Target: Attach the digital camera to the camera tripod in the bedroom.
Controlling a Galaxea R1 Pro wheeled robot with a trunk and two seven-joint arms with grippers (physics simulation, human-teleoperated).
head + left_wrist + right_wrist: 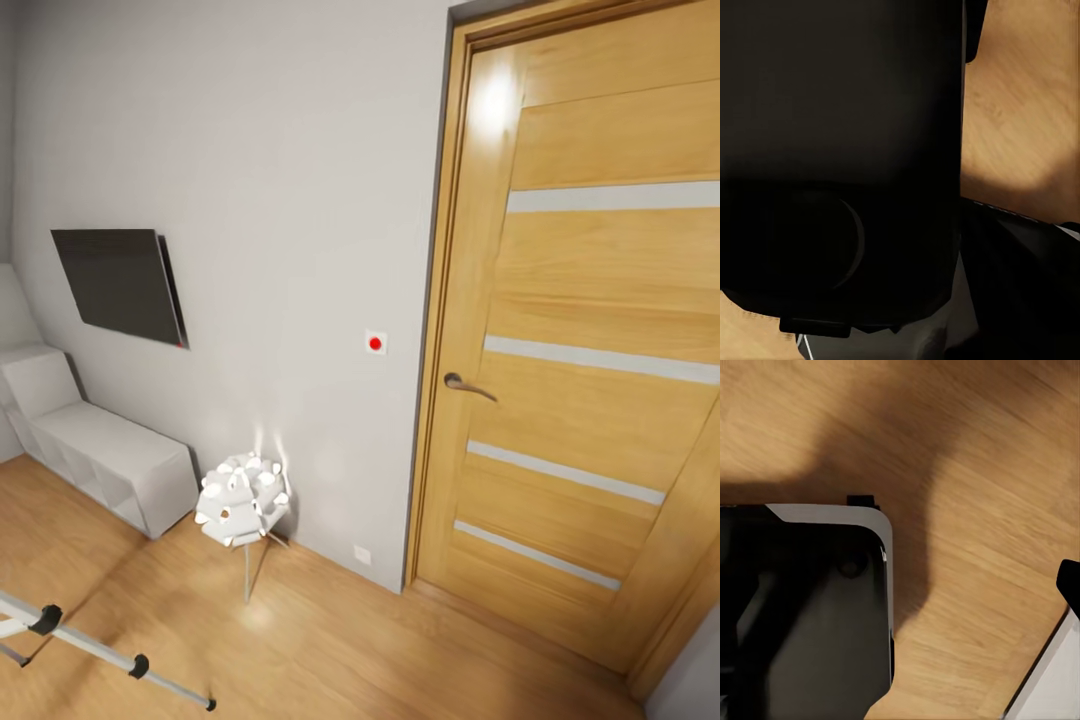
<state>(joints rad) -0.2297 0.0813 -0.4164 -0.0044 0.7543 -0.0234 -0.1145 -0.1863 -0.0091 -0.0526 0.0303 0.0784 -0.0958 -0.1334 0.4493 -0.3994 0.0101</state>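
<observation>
Left gripper: the left wrist view gives a large black mass (840,157) close to the lens; whether the fingers are wide, narrow or holding something cannot be told.
Right gripper: the right wrist view gives no sight of its fingers, so their state cannot be told.
Head view, tripod: one silver leg of the camera tripod (95,645), with black joints and a black foot, slants across the near left corner above the wood floor (330,640).
Head view, wall: a dark flat screen (120,285) hangs on the grey wall at left; a small white switch plate with a red dot (375,343) sits just left of the door frame.
Head view, door: a wooden door (590,380) with pale horizontal strips and a metal handle (468,385) stands shut at right.
Head view, furniture: a low white shelf unit (110,460) runs along the wall at left; a white faceted floor lamp (242,500) stands near its right end.
Left wrist view: wood floor (1020,112) shows beside the black mass.
Right wrist view: a black, silver-edged body (802,615) lies over shadowed wood floor (975,510).
</observation>
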